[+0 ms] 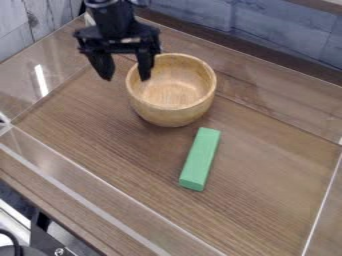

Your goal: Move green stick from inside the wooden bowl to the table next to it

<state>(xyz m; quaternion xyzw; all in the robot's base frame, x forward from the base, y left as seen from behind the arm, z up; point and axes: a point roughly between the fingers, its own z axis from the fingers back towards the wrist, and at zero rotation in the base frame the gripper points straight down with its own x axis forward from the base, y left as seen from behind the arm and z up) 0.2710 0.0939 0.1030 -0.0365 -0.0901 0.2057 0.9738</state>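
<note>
The green stick (202,158) lies flat on the table (107,150), in front of and a little right of the wooden bowl (171,89), apart from it. The bowl's inside shows nothing in it. My gripper (122,68) hangs pointing down over the bowl's left rim, its black fingers (100,64) spread open with nothing between them.
Low clear acrylic walls (80,180) edge the tabletop on the left, front and right. Bare wood lies left of and in front of the bowl. A grey wall runs behind the table.
</note>
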